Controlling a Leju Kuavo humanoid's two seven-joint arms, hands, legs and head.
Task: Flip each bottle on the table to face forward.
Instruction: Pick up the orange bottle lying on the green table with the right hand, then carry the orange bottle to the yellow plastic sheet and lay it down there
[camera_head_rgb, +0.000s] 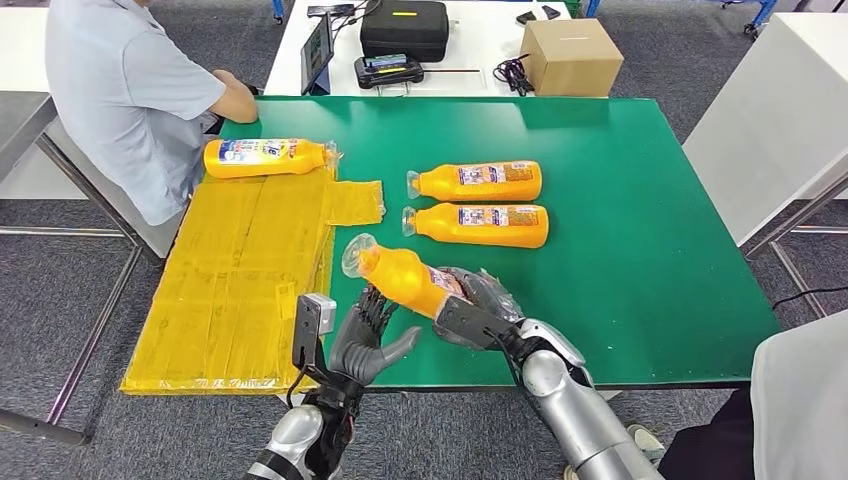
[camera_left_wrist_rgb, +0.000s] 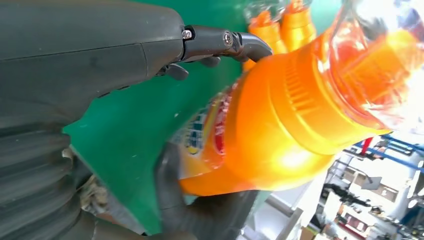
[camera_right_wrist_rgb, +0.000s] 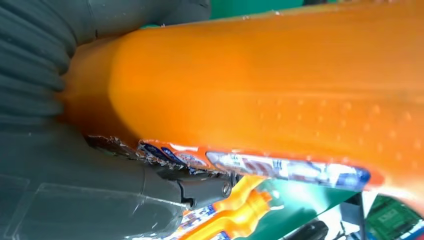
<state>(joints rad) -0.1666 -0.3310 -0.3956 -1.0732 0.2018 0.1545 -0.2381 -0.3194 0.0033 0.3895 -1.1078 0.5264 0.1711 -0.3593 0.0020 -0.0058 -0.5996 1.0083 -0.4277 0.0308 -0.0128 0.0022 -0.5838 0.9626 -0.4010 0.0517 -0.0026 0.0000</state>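
I count four orange bottles, label text too small to read. Right hand (camera_head_rgb: 478, 305) grips one bottle (camera_head_rgb: 400, 275) lower centre, lifted, clear cap tilted upper left. Left hand (camera_head_rgb: 368, 338) just beside it, fingers spread, holding nothing. Two bottles (camera_head_rgb: 480, 181) (camera_head_rgb: 482, 224) lie parallel mid green table (camera_head_rgb: 650, 230). Fourth bottle (camera_head_rgb: 265, 157) upper left, on yellow taped cardboard (camera_head_rgb: 240, 280).
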